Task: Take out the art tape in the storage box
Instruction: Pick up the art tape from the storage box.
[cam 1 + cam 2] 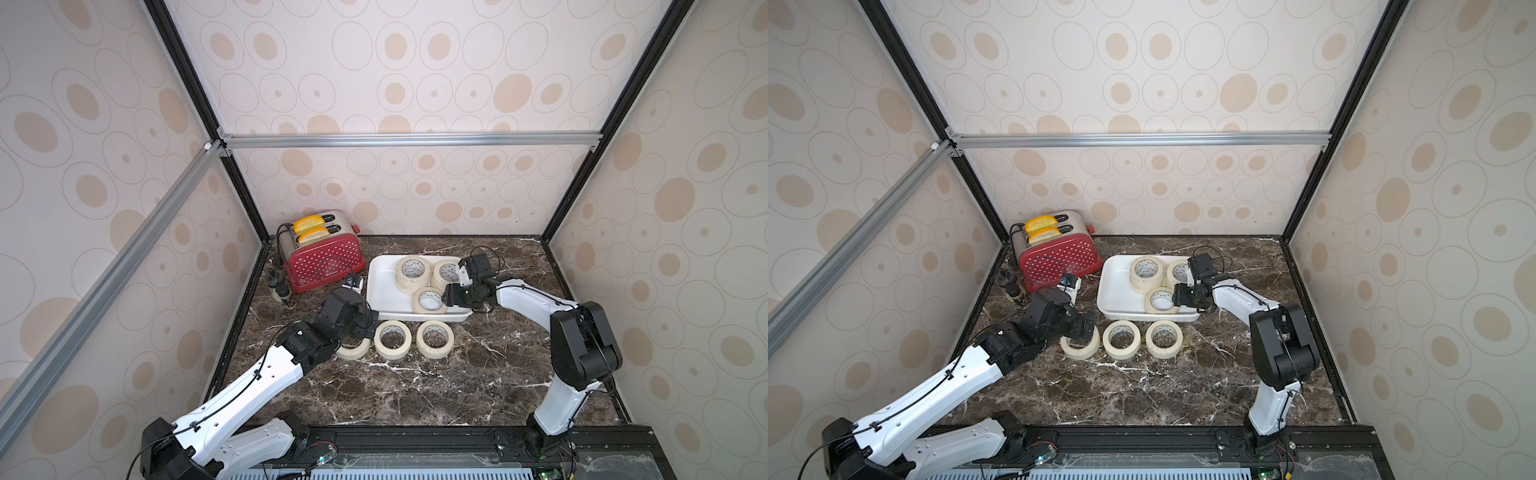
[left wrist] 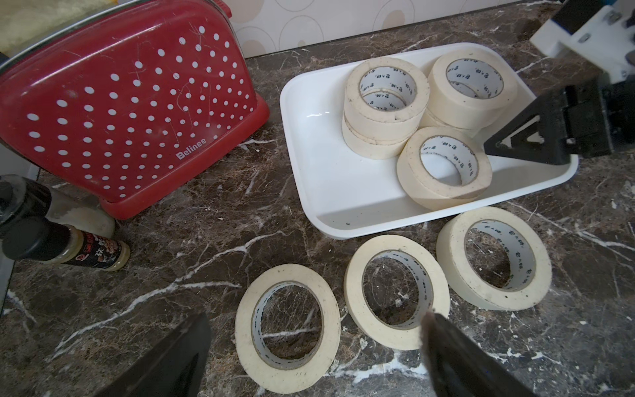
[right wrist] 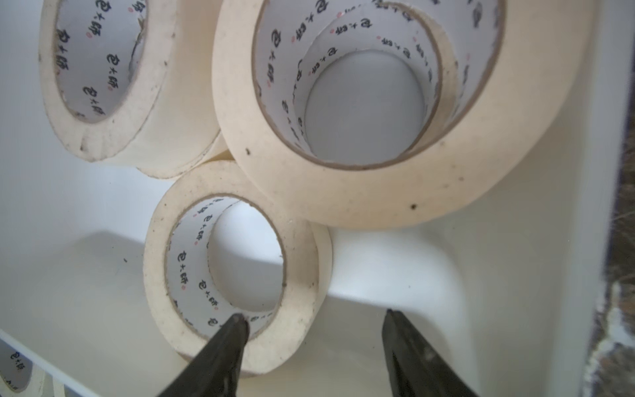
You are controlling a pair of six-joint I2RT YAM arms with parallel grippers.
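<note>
Straddling art tape (image 3: 156,271), seemingly: end effector (image 3: 313,316)

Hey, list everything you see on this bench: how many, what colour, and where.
storage box: one, white, toward the back of the marble tabletop.
boxed art tape: five, cream, two stacks of two plus one single roll.
loose art tape: three, cream, in a row on the tabletop before the box.
toaster: one, red with white dots, back left corner.
bread slices: two, yellow, in the toaster's slots.
bottles: two, dark-capped, beside the toaster.
left gripper: one, black, open above the loose row's end roll.
right gripper: one, black, open, astride the single boxed roll's wall.
</note>
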